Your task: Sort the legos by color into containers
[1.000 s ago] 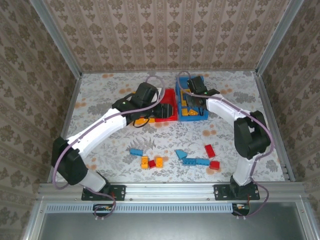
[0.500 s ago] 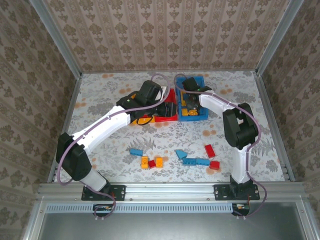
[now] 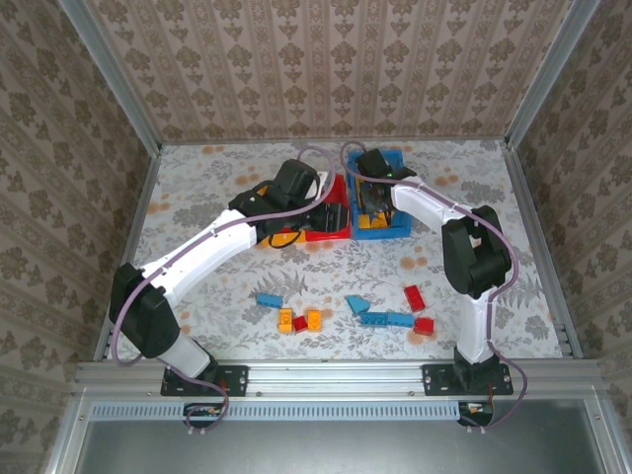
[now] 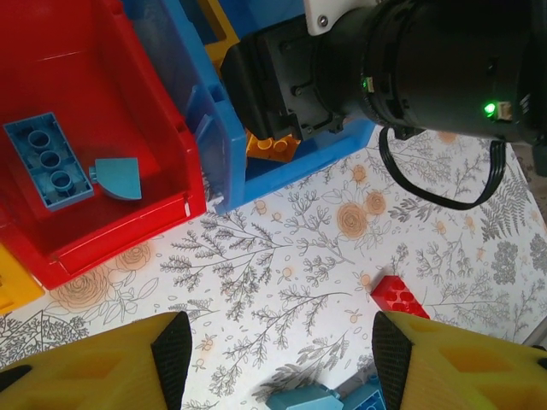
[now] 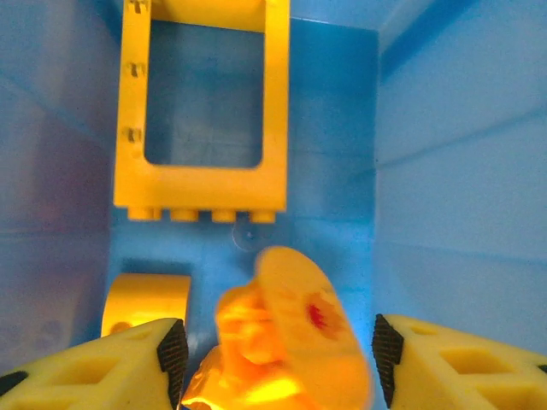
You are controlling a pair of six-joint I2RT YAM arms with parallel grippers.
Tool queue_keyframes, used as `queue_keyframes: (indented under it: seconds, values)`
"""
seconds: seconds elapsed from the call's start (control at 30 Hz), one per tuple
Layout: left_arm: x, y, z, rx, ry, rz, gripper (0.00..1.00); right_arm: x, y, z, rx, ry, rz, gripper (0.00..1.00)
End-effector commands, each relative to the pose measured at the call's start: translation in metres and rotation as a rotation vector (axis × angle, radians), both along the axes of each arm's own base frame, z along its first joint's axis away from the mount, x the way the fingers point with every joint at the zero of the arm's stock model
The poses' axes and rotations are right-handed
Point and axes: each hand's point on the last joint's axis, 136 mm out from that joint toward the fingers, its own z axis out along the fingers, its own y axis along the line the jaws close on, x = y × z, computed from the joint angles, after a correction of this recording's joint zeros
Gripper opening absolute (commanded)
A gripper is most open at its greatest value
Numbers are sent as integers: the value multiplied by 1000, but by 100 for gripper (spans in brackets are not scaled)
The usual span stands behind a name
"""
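My right gripper [image 5: 273, 350] hangs inside the blue bin [image 5: 427, 171] with its jaws open. A blurred orange lego [image 5: 291, 333] sits loose between them, clear of both pads. A yellow frame [image 5: 201, 111] and a yellow piece [image 5: 145, 303] lie on the bin floor. My left gripper [image 4: 282, 350] is open and empty over the table beside the red bin [image 4: 111, 231], which holds a blue brick [image 4: 49, 161] and a teal piece [image 4: 117, 178]. From above, the left gripper [image 3: 326, 212] and right gripper [image 3: 373, 202] are at the bins.
Loose legos lie near the front: blue [image 3: 269, 299], two orange [image 3: 285, 318] [image 3: 314, 319], teal [image 3: 356, 304], blue [image 3: 386, 319], red [image 3: 414, 297] and red [image 3: 424, 326]. The yellow bin [image 3: 281, 239] is partly under the left arm. The right wrist [image 4: 427, 68] looms close to my left gripper.
The right arm moved slightly lower in the blue bin, and its jaws opened, letting go of the orange lego. The left arm shifted slightly, then held still.
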Motion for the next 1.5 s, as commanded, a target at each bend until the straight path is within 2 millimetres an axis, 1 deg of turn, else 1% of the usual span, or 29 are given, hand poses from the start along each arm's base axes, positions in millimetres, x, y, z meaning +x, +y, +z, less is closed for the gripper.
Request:
queue_keyframes:
  seconds: [0.0,0.1,0.2,0.27,0.37,0.43,0.47,0.5,0.53,0.57,0.6,0.63,0.7,0.73,0.77,0.83,0.9,0.93,1.03,1.07,1.17,1.3,1.37,1.47]
  values:
    - [-5,4,9,-6,-26,-10,62,-7,-12,10,1,-3,-42,64]
    - [-8,6,9,-3,-24,-6,61,-4,-8,20,15,-37,-22,63]
    - [-10,15,6,13,-17,21,61,-5,-3,37,29,-94,-2,61]
    - [-12,26,3,32,-1,56,61,-5,3,56,56,-157,14,60]
    - [-16,52,-5,62,44,132,62,-16,8,87,98,-261,48,59]
    - [-22,78,-15,85,94,217,62,-30,17,107,167,-351,101,60]
    - [-25,90,-21,90,125,261,62,-38,24,113,203,-384,140,60]
    - [-30,104,-27,93,161,310,62,-50,36,120,259,-423,208,60]
    - [-35,119,-36,108,200,359,62,-65,54,126,339,-455,302,61]
    - [-41,132,-43,120,240,410,62,-80,70,124,400,-463,389,62]
    - [-47,145,-52,135,290,468,62,-102,85,132,453,-493,487,64]
    - [-55,158,-61,146,340,526,62,-123,101,129,488,-489,577,65]
    - [-70,175,-77,158,437,628,62,-161,123,121,540,-464,713,66]
    - [-78,181,-86,160,499,679,62,-181,133,116,563,-448,773,68]
    - [-86,184,-95,167,554,720,62,-196,139,113,579,-435,812,69]
    - [-103,188,-114,176,677,811,62,-223,149,106,608,-395,880,71]
    - [-115,186,-133,180,780,870,63,-240,155,103,634,-359,926,71]
    - [-118,183,-142,173,820,897,64,-248,158,103,652,-345,952,72]
    - [-122,175,-159,157,897,967,68,-263,162,99,671,-305,1009,73]
    - [-123,174,-162,159,909,987,69,-265,162,99,669,-300,1020,73]
    - [-111,164,-172,112,913,1032,70,-268,160,96,660,-288,1032,73]
    - [-99,161,-187,147,905,1062,70,-272,159,95,671,-279,1036,73]
    - [-97,160,-195,162,911,1067,65,-275,158,95,676,-276,1038,73]
    - [-104,160,-205,181,931,1081,51,-276,156,94,671,-276,1036,73]
